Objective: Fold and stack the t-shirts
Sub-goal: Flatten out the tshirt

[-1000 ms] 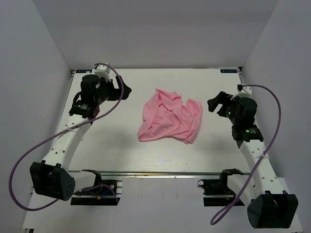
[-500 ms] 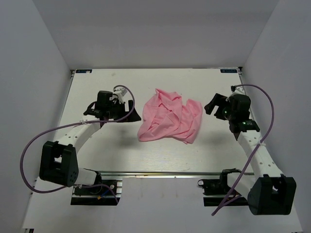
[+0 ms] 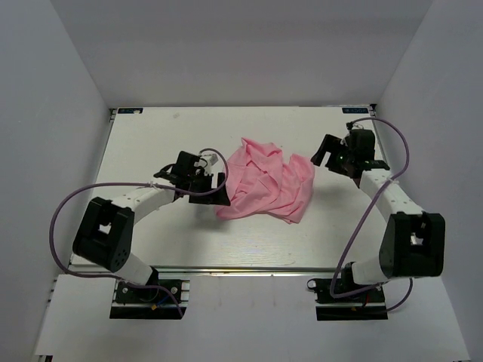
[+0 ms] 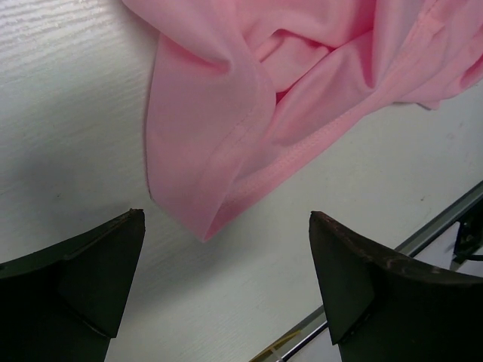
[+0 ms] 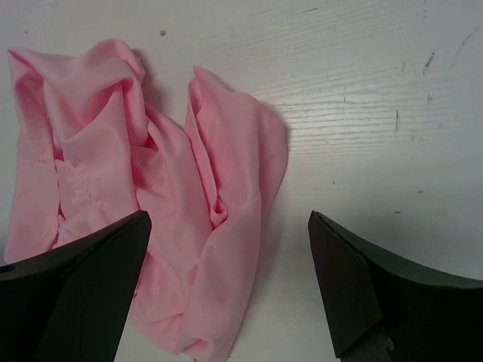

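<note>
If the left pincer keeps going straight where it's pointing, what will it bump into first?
Most likely the pink t-shirt: its hemmed corner lies just ahead, between the open fingers of the left pincer. The pincer looks down at the table, so it might graze that too; depth is hard to judge.

Both arms stretched inward, end effectors open.
The left end effector [image 3: 216, 190] sits low with jaws spread wide, nothing between its fingers; the right end effector [image 3: 323, 154] angles downward, jaws equally wide and empty.

The light-pink t-shirt [image 3: 264, 185] lies crumpled in a loose, unfolded heap. It sits near the middle of the table [image 3: 151, 143].
</note>
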`<state>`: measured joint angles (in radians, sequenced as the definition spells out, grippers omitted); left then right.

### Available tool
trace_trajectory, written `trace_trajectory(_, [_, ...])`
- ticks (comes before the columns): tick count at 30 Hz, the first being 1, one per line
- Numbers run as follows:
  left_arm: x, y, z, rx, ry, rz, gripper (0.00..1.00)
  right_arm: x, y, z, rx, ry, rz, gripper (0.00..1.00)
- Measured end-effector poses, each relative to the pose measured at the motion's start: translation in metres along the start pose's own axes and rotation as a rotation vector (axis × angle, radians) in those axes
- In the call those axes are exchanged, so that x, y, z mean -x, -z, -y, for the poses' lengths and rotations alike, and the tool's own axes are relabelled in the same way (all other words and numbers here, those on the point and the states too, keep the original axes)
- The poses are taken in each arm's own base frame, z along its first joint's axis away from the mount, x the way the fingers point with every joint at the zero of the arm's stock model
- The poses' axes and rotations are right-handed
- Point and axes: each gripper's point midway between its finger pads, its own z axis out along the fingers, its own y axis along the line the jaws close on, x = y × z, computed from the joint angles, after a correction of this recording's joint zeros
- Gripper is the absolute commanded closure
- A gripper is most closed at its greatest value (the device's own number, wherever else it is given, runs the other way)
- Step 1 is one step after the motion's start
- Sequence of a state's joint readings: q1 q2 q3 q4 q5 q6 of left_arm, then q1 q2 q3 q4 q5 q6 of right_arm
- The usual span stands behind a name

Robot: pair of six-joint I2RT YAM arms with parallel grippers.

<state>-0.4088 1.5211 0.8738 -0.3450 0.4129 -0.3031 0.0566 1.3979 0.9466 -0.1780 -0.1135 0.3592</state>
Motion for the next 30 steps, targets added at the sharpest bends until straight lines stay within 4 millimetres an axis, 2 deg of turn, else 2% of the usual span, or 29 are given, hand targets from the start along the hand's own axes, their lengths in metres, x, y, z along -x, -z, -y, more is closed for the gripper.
trace_trajectory(7, [-0.028,-0.023,-0.014,0.097,-0.015,-0.103,0.09,-0.004,-0.035,0.005,0.012,0.026,-0.030,0.10])
trace_trajectory(8, [-0.027,-0.023,-0.013,0.103,-0.020,-0.104,0.09,-0.004,-0.039,0.006,0.012,0.042,-0.034,0.10])
trace_trajectory(12, [-0.026,-0.027,-0.016,0.136,-0.047,-0.105,0.24,0.006,-0.060,0.006,0.026,0.124,-0.040,0.10])
trace_trajectory(16, [-0.023,-0.033,-0.019,0.156,-0.063,-0.109,0.48,0.013,-0.079,0.001,0.057,0.210,-0.040,0.10])
trace_trajectory(19, [-0.023,-0.037,-0.019,0.160,-0.072,-0.112,0.52,0.015,-0.090,-0.005,0.075,0.265,-0.048,0.10])
trace_trajectory(22, [-0.024,-0.038,-0.018,0.161,-0.076,-0.112,0.70,0.015,-0.103,-0.011,0.092,0.311,-0.062,0.10])
trace_trajectory(23, [-0.025,-0.038,-0.018,0.163,-0.078,-0.114,0.83,0.016,-0.108,-0.013,0.097,0.324,-0.064,0.10])
trace_trajectory(25, [-0.028,-0.038,-0.018,0.167,-0.081,-0.123,0.96,0.012,-0.117,-0.016,0.103,0.346,-0.078,0.10])
trace_trajectory(26, [-0.030,-0.039,-0.018,0.168,-0.081,-0.131,1.00,0.009,-0.120,-0.017,0.106,0.354,-0.086,0.10])
trace_trajectory(30, [-0.028,-0.044,-0.014,0.147,-0.074,-0.147,1.00,-0.004,-0.133,-0.020,0.113,0.374,-0.129,0.14])
